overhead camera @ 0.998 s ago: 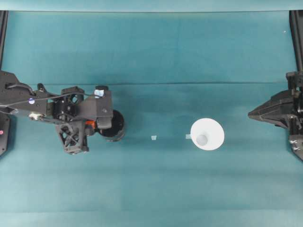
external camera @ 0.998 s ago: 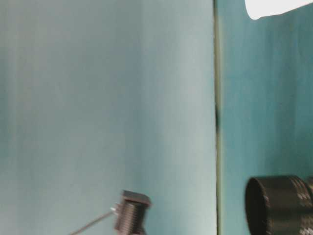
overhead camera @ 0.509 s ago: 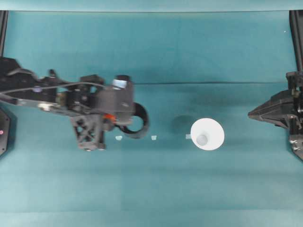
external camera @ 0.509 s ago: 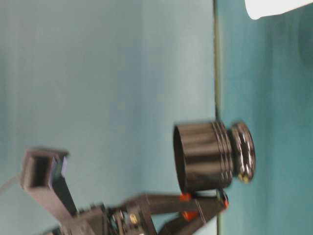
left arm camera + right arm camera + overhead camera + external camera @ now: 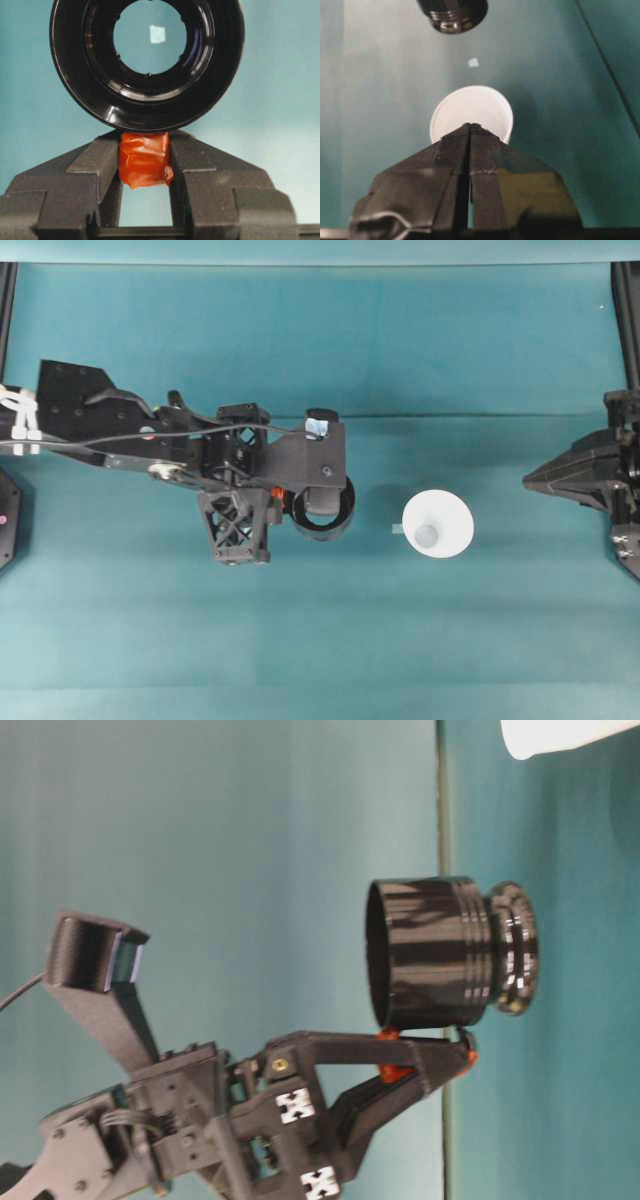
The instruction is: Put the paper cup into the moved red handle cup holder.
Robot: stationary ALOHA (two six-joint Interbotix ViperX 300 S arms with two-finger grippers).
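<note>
Since the picture a second ago, we see the left hand (image 5: 283, 508) has carried the red handle cup holder (image 5: 322, 512) from the left part of the worktop (image 5: 320, 350) toward the middle, and half a second ago it was still short of where it is now. The paper cup (image 5: 438, 524) has not shifted, and the right hand (image 5: 470, 131) has stayed parked at the right edge with its fingers pressed together on nothing.

In the left wrist view the left hand's fingers (image 5: 95, 162) pinch the orange-red handle (image 5: 144, 159), which juts from the holder at 6 o'clock. The holder is glossy black, round, ribbed near its base, and open through the bottom, so that we see the worktop through it. In the table-level view it hangs upright, clear of the worktop.

From overhead the cup stands at 3 o'clock of the holder, near but apart, white with a greyish base showing inside its wide rim.
</note>
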